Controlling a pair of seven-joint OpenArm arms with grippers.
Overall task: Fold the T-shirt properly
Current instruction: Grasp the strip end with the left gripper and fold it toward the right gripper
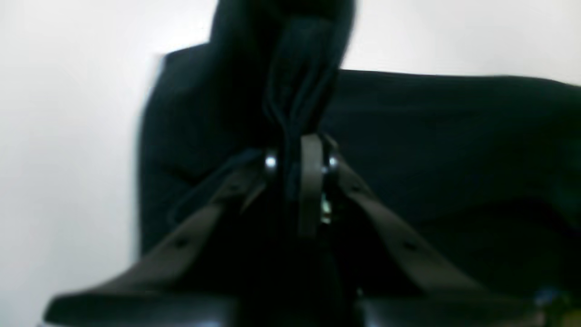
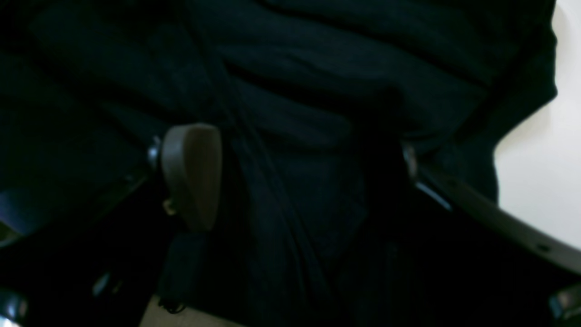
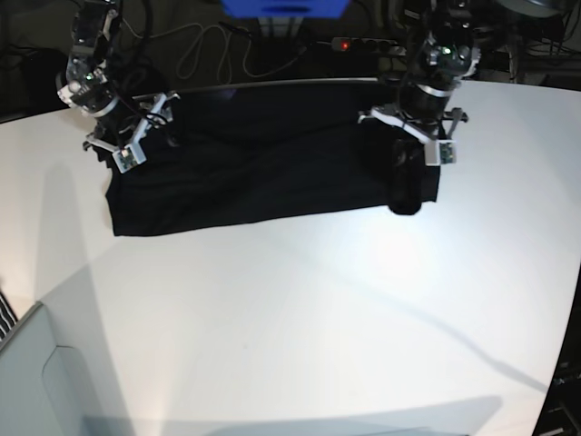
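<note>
Nearest in the base view, the pale surface (image 3: 272, 318) extends in front of the T-shirt (image 3: 272, 186); a pale grey object (image 3: 27, 381), cut off by the frame and not identifiable, stands in that foreground. The T-shirt lies on the surface as a wide dark band, its layers hard to separate, its print not discernible. At its view-right end, a bunched portion projects toward the camera beyond the near edge. Above that end, the left gripper (image 1: 297, 181) has its jaws clenched on a gathered fold of the T-shirt, which rises between them; the left wrist view is blurred and the cloth partly masks the tips. At the view-left end, the right gripper (image 2: 292, 181) has its jaws released and wide apart, with wrinkled cloth and a seam showing between them; contact with the cloth cannot be determined, and one finger is nearly lost against the black. The T-shirt's far side is partly hidden by both arms. Beyond it are thin cables (image 3: 227, 47) and a blue object (image 3: 286, 7), cut off at the top.
</note>
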